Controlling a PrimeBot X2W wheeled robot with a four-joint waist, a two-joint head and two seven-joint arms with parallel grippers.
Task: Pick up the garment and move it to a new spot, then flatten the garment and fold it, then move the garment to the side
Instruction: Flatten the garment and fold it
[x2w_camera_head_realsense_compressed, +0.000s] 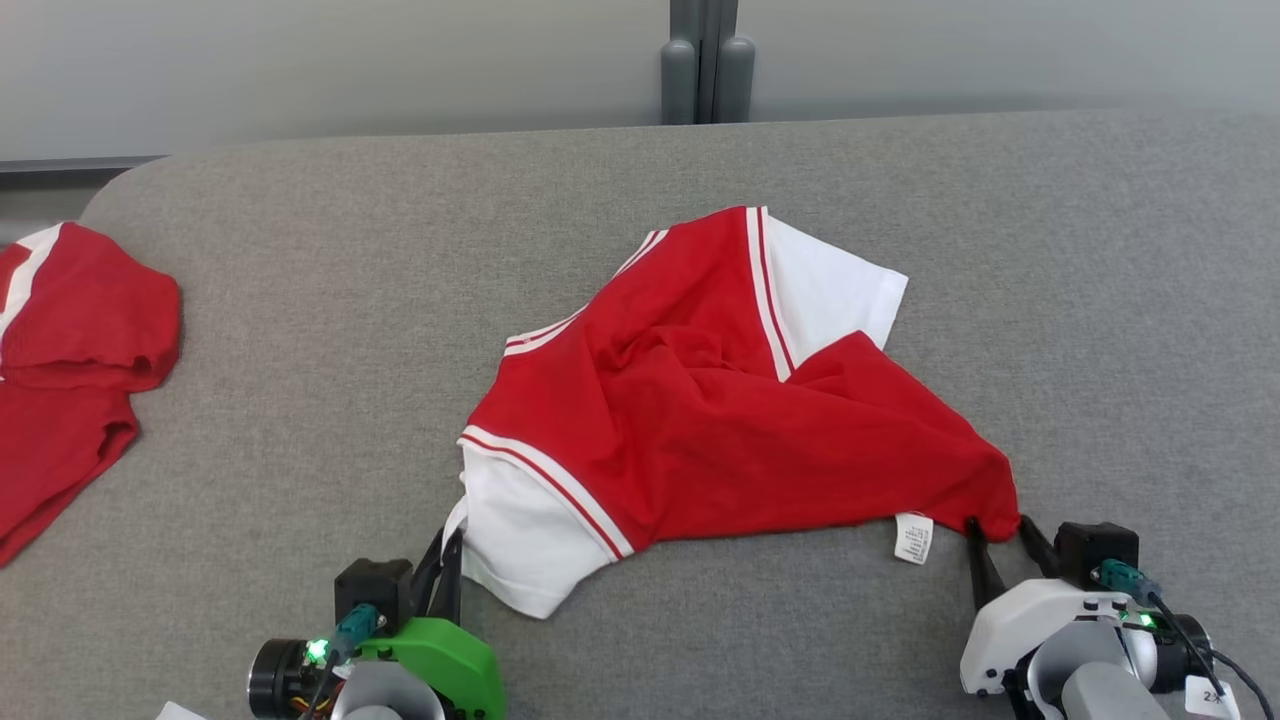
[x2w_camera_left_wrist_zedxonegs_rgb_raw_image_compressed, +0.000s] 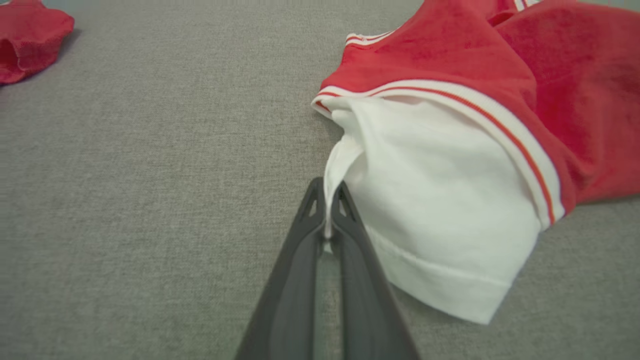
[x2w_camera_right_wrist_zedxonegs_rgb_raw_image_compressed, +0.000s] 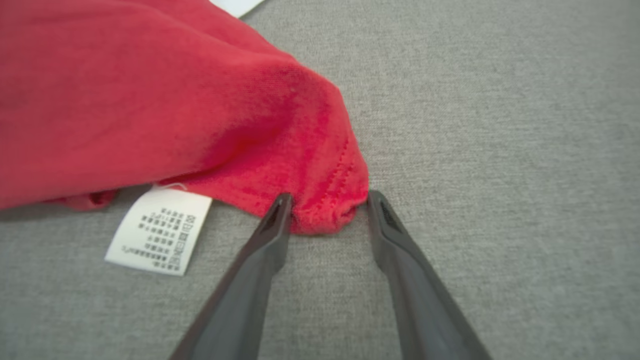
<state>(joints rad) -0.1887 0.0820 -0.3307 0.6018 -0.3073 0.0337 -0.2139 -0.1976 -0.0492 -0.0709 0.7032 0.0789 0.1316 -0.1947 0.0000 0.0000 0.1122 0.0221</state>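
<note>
On grey upholstery (x2w_camera_head_realsense_compressed: 300, 350) the crumpled shirt (x2w_camera_head_realsense_compressed: 720, 440) is laid centrally, its white sleeve (x2w_camera_left_wrist_zedxonegs_rgb_raw_image_compressed: 440, 200) clamped by the left gripper (x2w_camera_left_wrist_zedxonegs_rgb_raw_image_compressed: 328, 186), its red corner (x2w_camera_right_wrist_zedxonegs_rgb_raw_image_compressed: 320, 165) straddled by the parted right gripper (x2w_camera_right_wrist_zedxonegs_rgb_raw_image_compressed: 330, 197), apparently for lifting.

The left wrist shell (x2w_camera_head_realsense_compressed: 445, 655) is green, the right wrist shell (x2w_camera_head_realsense_compressed: 1025, 612) white.

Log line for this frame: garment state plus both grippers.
garment: crumpled on grey surface | left gripper: shut on white sleeve edge | right gripper: open, astride red hem corner
</note>
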